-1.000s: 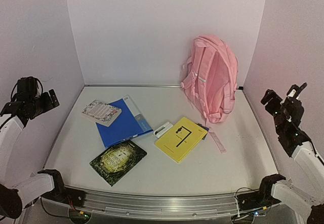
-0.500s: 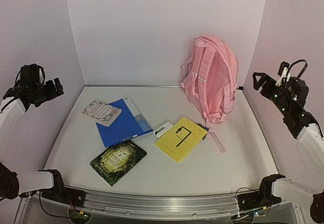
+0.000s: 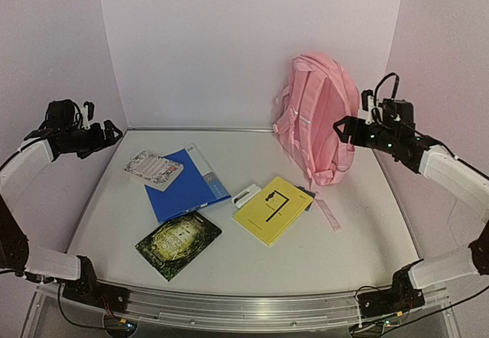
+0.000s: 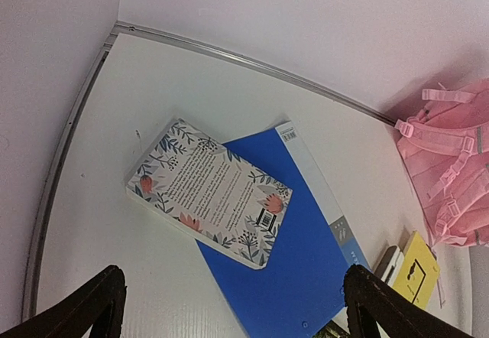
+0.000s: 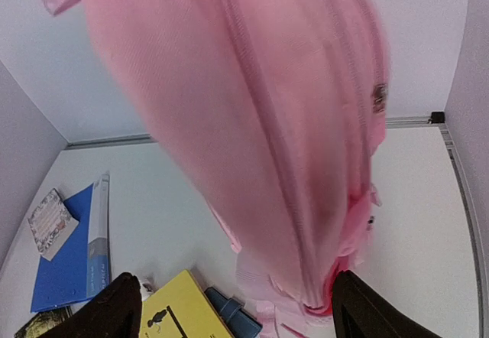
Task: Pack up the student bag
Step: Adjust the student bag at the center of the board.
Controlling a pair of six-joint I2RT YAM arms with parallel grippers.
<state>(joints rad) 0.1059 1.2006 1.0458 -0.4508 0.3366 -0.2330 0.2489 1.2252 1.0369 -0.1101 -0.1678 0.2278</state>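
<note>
at far right of the table [image 3: 359, 238], against the back wall, the pink bag [image 3: 317, 112] stands upright, straps facing fwd. right gripper [image 5: 237, 278] hangs in the air close by the bag's right side, jaws spread wide, nothing btwn them. its wrist view shows the bag blurred and filling the middle of the frame; can't tell if they touch. left gripper [image 4: 233, 277] is raised over the table's left edge, jaws also wide apart and empty, above a floral book [image 4: 210, 193]. that book lies partly on a blue folder [image 4: 298, 261]. near the front lies a dark green book [image 3: 178, 240]. at centre is a yellow book [image 3: 271, 209], w/ a small white item [image 3: 246, 195] just beside its left corner and a dark blue item [image 3: 307, 195] poking out under its right. a pink strip [image 3: 328, 214] lies near the bag's foot.
</note>
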